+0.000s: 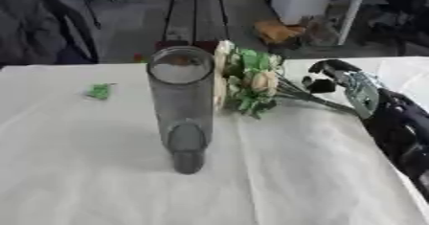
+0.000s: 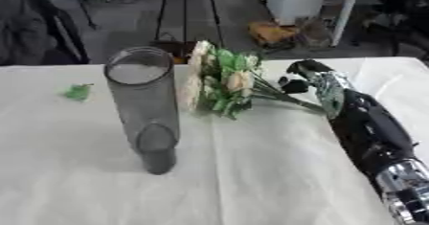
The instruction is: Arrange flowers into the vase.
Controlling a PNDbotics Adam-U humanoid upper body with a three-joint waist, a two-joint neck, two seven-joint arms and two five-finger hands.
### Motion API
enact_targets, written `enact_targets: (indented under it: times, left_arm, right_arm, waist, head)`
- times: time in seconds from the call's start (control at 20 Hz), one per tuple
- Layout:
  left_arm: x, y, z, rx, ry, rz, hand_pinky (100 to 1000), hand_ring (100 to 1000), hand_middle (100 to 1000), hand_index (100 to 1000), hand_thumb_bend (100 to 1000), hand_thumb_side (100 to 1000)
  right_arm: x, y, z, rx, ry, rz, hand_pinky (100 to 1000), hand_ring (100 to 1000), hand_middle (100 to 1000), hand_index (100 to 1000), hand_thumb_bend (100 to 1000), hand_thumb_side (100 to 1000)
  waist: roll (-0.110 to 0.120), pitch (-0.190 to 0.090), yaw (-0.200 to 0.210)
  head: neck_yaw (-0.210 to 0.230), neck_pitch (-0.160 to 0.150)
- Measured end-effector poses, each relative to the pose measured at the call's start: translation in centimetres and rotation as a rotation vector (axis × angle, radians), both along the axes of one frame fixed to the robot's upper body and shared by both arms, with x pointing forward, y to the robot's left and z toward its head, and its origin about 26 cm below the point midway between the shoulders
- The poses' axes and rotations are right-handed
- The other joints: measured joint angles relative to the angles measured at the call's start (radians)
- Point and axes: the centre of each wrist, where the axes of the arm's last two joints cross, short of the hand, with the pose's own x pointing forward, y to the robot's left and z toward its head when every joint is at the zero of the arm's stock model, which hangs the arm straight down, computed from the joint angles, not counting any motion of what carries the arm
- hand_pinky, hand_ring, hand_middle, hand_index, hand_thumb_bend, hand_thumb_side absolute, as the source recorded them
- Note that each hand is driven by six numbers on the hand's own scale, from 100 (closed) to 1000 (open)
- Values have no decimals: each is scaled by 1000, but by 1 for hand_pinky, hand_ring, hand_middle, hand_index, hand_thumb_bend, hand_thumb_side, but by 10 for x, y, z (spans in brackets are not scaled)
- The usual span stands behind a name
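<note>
Open at flowers [image 1: 248,83] beside vase [image 1: 182,104], right robot hand [image 2: 311,79].

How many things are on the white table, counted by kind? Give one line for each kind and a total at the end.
Glass vase, standing upright: 1
Flower bunch, lying beside the vase with its stems at the right hand: 1
Small green scrap, apart on the table: 1
Total: 3

Small green scrap [image 1: 100,91] on white tablecloth [image 1: 84,171], far left.
</note>
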Motion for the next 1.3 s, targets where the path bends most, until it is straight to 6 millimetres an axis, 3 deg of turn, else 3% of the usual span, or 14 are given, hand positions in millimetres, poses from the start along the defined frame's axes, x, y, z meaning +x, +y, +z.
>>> enact_targets:
  times: [0.75, 1.3]
  left_arm:
    - [0, 0, 0, 0, -1, -1, 565, 494, 652, 702, 1000, 815]
    - [-1, 2, -4, -4, 8, 10, 566, 495, 652, 703, 1000, 818]
  right_arm:
    - [1, 5, -11, 18, 55, 37, 839, 893, 846, 884, 100, 560]
    - [5, 15, 8, 25, 52, 126, 843, 894, 850, 886, 100, 574]
  waist:
    - [0, 0, -1]
    - [-9, -24, -38]
  head:
    - [3, 0]
    - [26, 2]
